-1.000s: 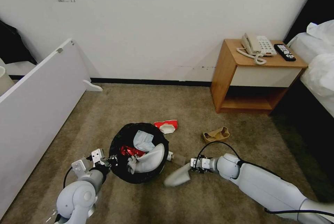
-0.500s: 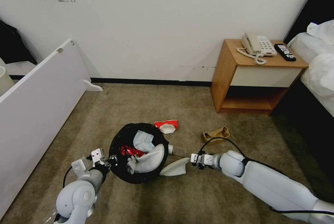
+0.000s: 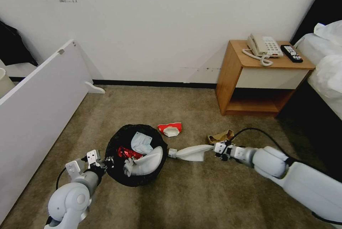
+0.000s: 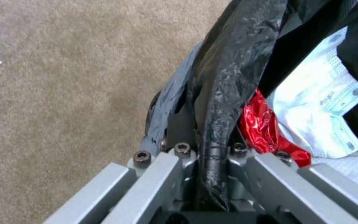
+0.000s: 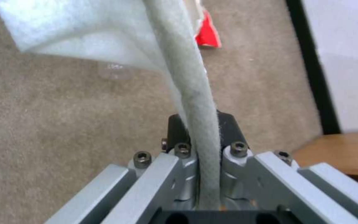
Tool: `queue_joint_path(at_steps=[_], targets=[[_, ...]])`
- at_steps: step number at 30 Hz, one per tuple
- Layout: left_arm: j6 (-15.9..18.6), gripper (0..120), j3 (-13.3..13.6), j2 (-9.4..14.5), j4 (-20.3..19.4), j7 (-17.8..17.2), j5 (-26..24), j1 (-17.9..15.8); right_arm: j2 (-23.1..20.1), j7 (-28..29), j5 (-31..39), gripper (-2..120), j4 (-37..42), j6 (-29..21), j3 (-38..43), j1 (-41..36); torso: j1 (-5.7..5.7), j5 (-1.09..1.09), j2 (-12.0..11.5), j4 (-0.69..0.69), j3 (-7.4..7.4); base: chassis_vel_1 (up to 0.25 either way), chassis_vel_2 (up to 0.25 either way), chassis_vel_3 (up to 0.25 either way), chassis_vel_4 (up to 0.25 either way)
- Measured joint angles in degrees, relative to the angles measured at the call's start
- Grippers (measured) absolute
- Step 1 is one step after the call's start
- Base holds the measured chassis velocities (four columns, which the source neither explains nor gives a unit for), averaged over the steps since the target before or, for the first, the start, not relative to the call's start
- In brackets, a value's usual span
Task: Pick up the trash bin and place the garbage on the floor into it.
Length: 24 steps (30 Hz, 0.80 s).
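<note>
While the head view looks down on the floor (image 3: 213,200), the trash bin (image 3: 117,175) sits at about 7 o'clock of the scene. Its black bag is folded over the rim. Contents: a white slipper (image 3: 148,161), a red wrapper (image 3: 126,152) and a pale printed packet (image 3: 140,142).

1. Left gripper (image 3: 103,161): at the bin's 9 o'clock, pinched on the bagged rim.
2. Right gripper (image 3: 215,149): at the bin's 3 o'clock, holding a second white slipper (image 3: 192,151) by one end. The slipper extends toward the bin; whether it is clear of the carpet cannot be told.
3. Small clear bottle (image 3: 172,152): on the carpet between bin and held slipper, just beside both.
4. Red-and-white crushed wrapper (image 3: 170,128): on the carpet at the bin's 1 o'clock.
5. Brown paper bag (image 3: 221,137): on the carpet just beyond the right gripper.
6. Wooden nightstand (image 3: 231,76): against the wall at 2 o'clock, carrying a phone (image 3: 264,46) and a remote (image 3: 291,53).

Left wrist view: the left gripper (image 4: 210,158) is pressed together on a fold of black bag at the trash bin (image 4: 228,62) rim. The red wrapper (image 4: 262,124) and printed packet (image 4: 320,105) lie inside.

Right wrist view: the right gripper (image 5: 206,155) is clamped on the edge of the second white slipper (image 5: 104,31), which stands edge-on between the pads. Beyond it are the small clear bottle (image 5: 115,70) and the red-and-white crushed wrapper (image 5: 207,32) on the floor (image 5: 63,124).
</note>
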Motion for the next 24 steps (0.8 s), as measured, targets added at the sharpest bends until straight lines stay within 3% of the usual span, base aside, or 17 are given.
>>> queue_joint_path(at_steps=[5,14,24], targets=[[0.05,1,0.14,0.24,-1.24,-0.98,-0.38,0.12,-5.22,1.46,4.82,2,6.13,-0.2,3.33,-0.33,0.0,-0.01,0.0,0.02,0.0,0.0,0.0,0.0,0.0],[-0.45,1,1.05,0.28,-1.77,-0.92,2.21,0.3,-9.77,2.96,12.23,2,12.63,-1.36,5.05,2.07,0.0,0.01,0.0,0.01,0.01,0.0,0.0,0.0,0.0],[-0.67,1,3.32,0.7,-3.3,-1.07,5.97,-0.33,-15.25,8.73,28.33,2,24.88,-3.7,6.71,6.21,0.0,-0.01,0.0,0.01,0.01,0.0,0.0,0.0,0.0]])
